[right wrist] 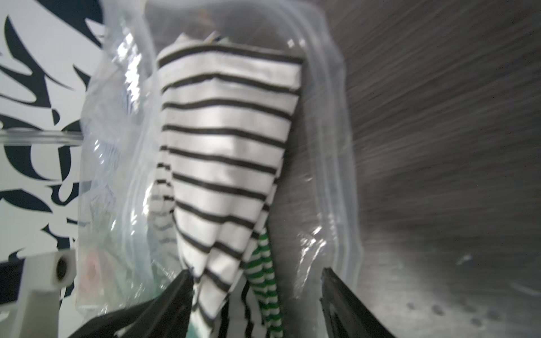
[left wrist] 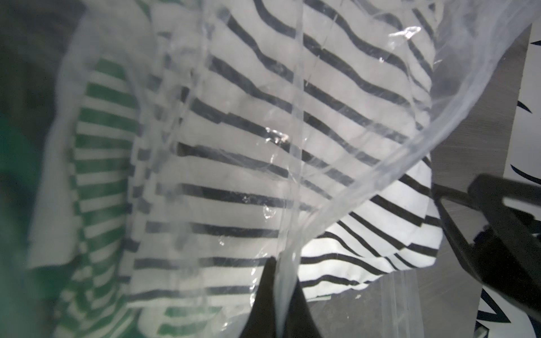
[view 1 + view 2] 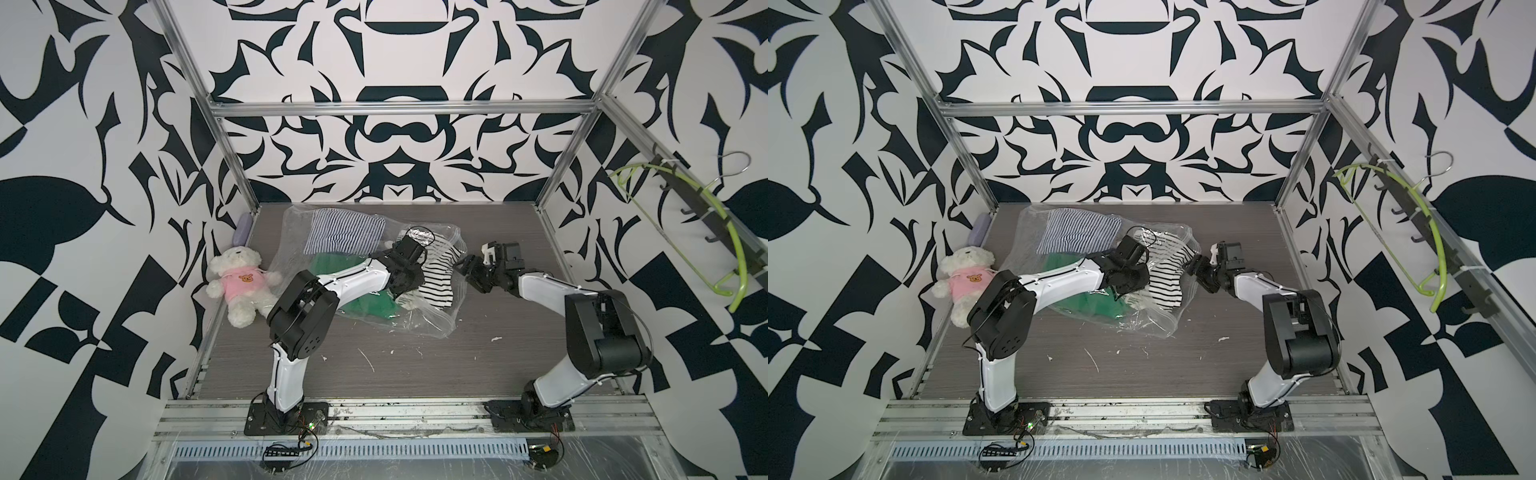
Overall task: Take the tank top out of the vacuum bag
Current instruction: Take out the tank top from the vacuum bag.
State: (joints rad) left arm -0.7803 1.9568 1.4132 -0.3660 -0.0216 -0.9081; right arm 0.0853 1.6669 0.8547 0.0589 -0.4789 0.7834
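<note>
Left gripper (image 2: 280,272): fingers together, clamped on a fold of clear film of the vacuum bag (image 3: 424,322); the film runs up taut from the pinch in the left wrist view. In both top views this gripper sits over the middle of the bag, mostly hidden by its own wrist.

Right gripper (image 1: 257,273): fingers apart, nothing pinched. A tip of the black-and-white striped top (image 1: 228,140) lies in the gap, against one finger (image 1: 183,288); the other finger stands clear of the cloth. In a top view the right gripper (image 3: 467,266) is just beside the bag's right edge.

The striped top (image 3: 434,276) is at the right end of the bag. It is partly under film, and one corner shows bare of film in the left wrist view (image 2: 366,234). Zip-seal tracks run alongside it in the right wrist view.

The bag lies crumpled on the far half of the bench (image 3: 415,365), from the far edge toward the centre. Through the film:
- a navy fine-striped garment (image 3: 340,230) at the far end
- a green garment (image 3: 370,305) under the left arm
- a green-and-white striped cloth (image 1: 263,278) next to the striped top

A teddy bear (image 3: 241,282) in a pink shirt lies at the left edge of the bench, near the bag. A lavender case (image 3: 242,230) sits in the far-left corner.
</note>
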